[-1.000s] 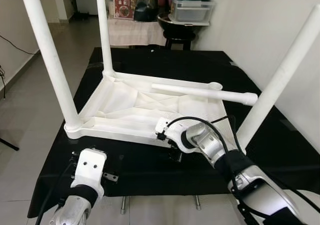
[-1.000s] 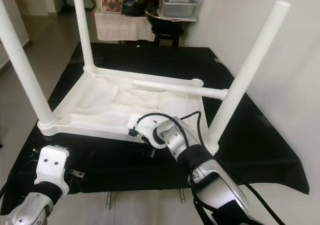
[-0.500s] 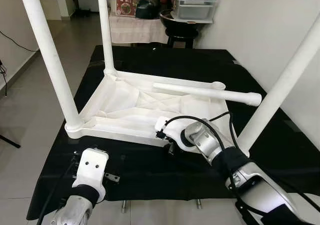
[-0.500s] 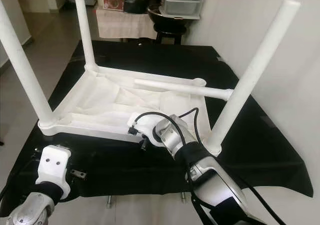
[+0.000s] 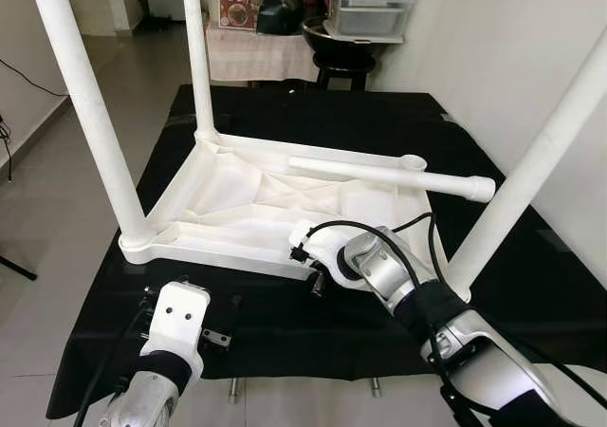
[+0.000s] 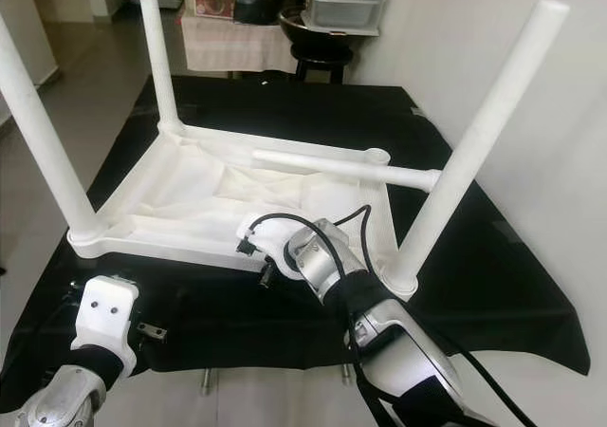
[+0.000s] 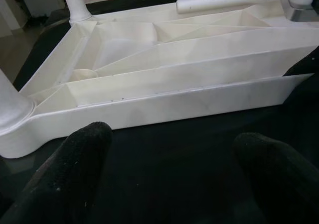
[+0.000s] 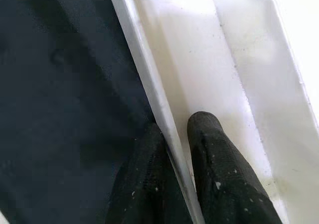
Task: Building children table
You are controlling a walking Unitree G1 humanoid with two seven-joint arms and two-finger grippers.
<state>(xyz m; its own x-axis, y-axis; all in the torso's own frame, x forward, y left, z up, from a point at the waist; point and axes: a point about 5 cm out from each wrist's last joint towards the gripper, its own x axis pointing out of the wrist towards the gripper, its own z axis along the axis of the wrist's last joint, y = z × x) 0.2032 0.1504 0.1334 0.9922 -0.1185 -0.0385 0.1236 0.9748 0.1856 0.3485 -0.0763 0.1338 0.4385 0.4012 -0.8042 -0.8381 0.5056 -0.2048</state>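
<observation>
A white children's table lies upside down on a black cloth; its near rim [image 5: 218,256] faces me. Three legs stand up: near left [image 5: 90,114], far left [image 5: 197,57] and right [image 5: 541,161]. A loose fourth leg [image 5: 379,173] lies across the far right corner. My right gripper [image 5: 316,280] is shut on the near rim, and the wrist view shows the rim [image 8: 149,79] pinched between its fingers [image 8: 214,159]. My left gripper [image 7: 172,137] is open, low over the cloth, just short of the near rim [image 7: 164,107].
The black cloth [image 5: 285,323] covers a larger table under the children's table. A small metal bracket [image 5: 216,337] is part of my left gripper. A dark stool [image 5: 341,52] with boxes stands at the back. A white wall [image 5: 493,57] runs along the right, and tiled floor [image 5: 47,190] lies to the left.
My right gripper has slid slightly left along the near rim, still pinching it. The left arm has hardly moved.
</observation>
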